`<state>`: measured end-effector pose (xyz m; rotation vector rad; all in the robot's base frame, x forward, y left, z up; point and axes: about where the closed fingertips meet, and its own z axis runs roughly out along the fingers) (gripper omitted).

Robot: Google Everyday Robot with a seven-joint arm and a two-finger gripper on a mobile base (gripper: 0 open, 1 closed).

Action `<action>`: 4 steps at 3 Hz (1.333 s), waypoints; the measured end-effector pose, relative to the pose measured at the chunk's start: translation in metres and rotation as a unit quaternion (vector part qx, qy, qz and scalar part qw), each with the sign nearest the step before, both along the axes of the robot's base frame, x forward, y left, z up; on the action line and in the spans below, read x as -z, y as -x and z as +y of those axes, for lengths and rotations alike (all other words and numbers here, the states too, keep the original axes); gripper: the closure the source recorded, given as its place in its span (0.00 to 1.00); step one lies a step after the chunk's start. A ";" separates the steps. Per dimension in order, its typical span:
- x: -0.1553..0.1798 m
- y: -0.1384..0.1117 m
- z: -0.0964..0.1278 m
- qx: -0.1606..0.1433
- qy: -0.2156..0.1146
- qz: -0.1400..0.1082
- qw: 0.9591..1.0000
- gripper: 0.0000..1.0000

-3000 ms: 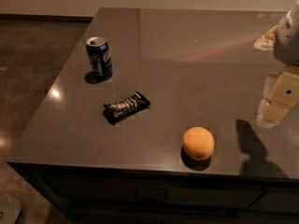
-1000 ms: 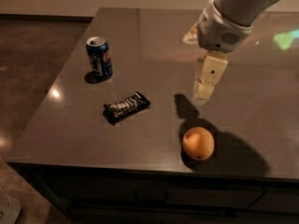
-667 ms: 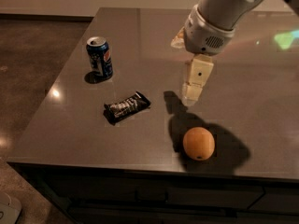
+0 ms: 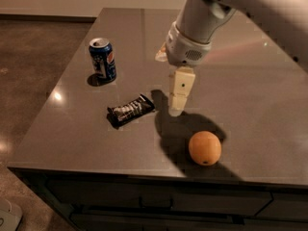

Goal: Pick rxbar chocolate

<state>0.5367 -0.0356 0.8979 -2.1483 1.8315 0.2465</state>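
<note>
The rxbar chocolate (image 4: 130, 110) is a flat black bar with white lettering. It lies at an angle on the grey table (image 4: 86, 143), left of centre. My gripper (image 4: 177, 107) hangs from the white arm above the table, just right of the bar and apart from it. It points down and holds nothing.
A blue soda can (image 4: 102, 59) stands upright at the back left of the bar. An orange fruit (image 4: 205, 147) sits near the front edge, right of the gripper. The table's front and left edges are close by, with floor to the left.
The arm has swung left across the table, from the right side to just right of the bar. The bar, can and orange have not moved.
</note>
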 end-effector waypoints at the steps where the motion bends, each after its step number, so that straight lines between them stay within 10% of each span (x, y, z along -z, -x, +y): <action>1: 0.017 -0.005 0.018 -0.018 0.006 0.011 1.000 0.00; 4: 0.060 -0.008 0.053 -0.047 0.034 0.042 0.997 0.00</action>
